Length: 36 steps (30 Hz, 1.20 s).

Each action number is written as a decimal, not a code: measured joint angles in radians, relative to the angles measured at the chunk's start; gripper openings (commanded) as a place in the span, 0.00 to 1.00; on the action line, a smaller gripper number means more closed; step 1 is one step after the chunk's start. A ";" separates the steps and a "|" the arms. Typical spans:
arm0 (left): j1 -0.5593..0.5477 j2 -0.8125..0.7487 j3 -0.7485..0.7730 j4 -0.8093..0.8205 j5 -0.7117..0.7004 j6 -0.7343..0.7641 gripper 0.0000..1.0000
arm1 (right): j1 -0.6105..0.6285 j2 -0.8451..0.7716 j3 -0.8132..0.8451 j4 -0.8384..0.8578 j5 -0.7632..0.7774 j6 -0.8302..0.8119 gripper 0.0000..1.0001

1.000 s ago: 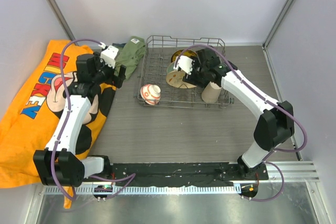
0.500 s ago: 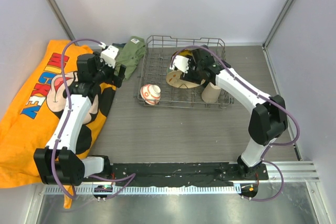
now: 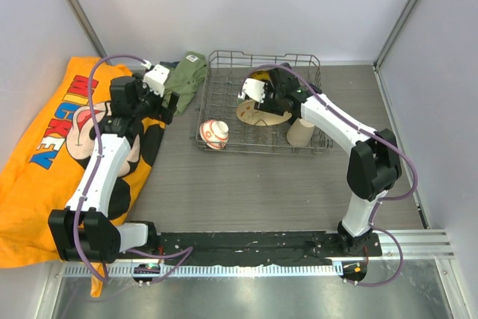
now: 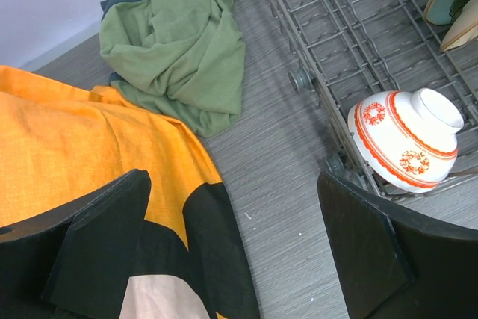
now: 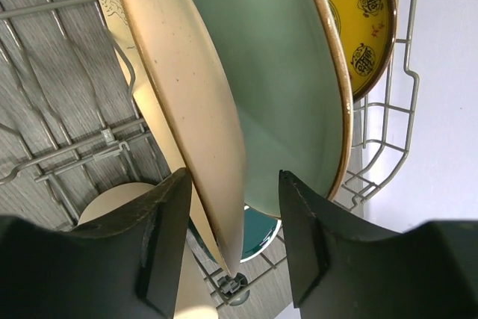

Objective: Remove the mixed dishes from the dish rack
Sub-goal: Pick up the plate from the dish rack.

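The dish rack (image 3: 224,106) stands at the back of the table. My right gripper (image 5: 235,207) is open and straddles the rim of the upright cream plate (image 5: 187,110); a gap shows on the right finger's side. Behind it stand the pale green plate (image 5: 284,87) and the small yellow plate (image 5: 366,13). The teal mug (image 5: 261,229) and beige cup (image 5: 112,203) lie below. The red-orange bowl (image 4: 403,143) rests upside down at the rack's near left corner. My left gripper (image 4: 231,244) hangs wide open over the table left of the rack, holding nothing.
An orange printed cloth (image 3: 52,147) covers the table's left side under my left arm. A crumpled green cloth (image 4: 187,42) lies against the rack's left edge. Walls close the back and both sides.
My right gripper has moved back and left onto the plates, and its jaws have narrowed around the cream plate's rim. The left arm has not moved.
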 measured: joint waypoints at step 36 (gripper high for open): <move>0.000 -0.006 -0.031 0.018 -0.025 0.005 1.00 | 0.011 0.023 0.013 -0.015 0.025 -0.004 0.02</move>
